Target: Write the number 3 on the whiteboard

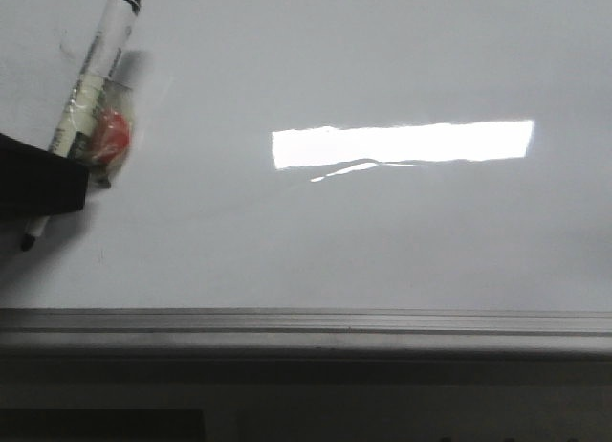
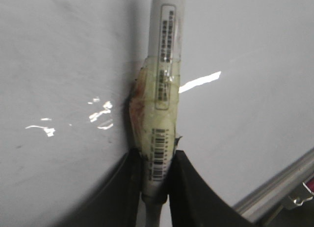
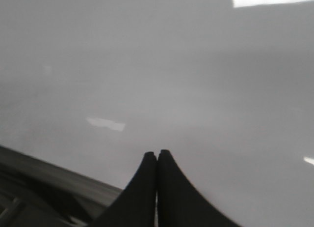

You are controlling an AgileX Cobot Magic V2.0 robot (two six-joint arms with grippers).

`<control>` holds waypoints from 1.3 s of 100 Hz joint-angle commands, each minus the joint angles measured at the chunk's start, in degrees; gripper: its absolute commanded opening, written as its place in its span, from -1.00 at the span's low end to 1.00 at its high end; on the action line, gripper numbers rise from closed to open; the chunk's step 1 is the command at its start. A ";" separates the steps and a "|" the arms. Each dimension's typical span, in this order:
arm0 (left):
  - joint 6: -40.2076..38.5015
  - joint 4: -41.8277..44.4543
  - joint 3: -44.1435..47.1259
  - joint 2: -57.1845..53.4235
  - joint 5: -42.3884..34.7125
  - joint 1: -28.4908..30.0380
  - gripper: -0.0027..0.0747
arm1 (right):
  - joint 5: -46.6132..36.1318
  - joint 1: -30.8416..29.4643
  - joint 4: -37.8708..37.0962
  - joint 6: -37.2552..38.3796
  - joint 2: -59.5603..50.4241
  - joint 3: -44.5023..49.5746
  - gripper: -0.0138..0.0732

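The whiteboard [image 1: 382, 241] fills the front view, pale grey and glossy, with a bright rectangular reflection [image 1: 402, 142]. No number 3 shows on it in any view. My left gripper [image 1: 69, 163] at the far left is shut on a white marker [image 1: 96, 69] wrapped in yellowish tape with a red patch [image 1: 112, 136]. The black tip [image 1: 29, 239] points down-left near the board; I cannot tell if it touches. In the left wrist view the fingers [image 2: 184, 178] clamp the marker [image 2: 167, 40]. My right gripper [image 3: 157, 153] is shut and empty over the board [image 3: 196, 65].
The board's grey metal frame edge [image 1: 306, 322] runs along the near side. It also shows in the left wrist view [image 2: 274, 187] and in the right wrist view [image 3: 49, 173]. Beyond the frame it is dark.
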 commanded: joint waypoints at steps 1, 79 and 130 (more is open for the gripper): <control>-0.09 5.15 -1.32 -0.79 -2.10 -1.82 -0.98 | -4.49 4.68 -1.55 -1.92 1.05 -2.89 -0.83; 0.23 44.00 -3.50 -1.27 -6.13 -6.83 -0.98 | -3.06 33.64 -1.94 -10.49 38.10 -29.88 0.18; 0.23 44.32 -3.50 -1.27 -7.01 -6.83 -0.98 | -5.47 34.12 -1.94 -10.57 48.24 -35.14 0.10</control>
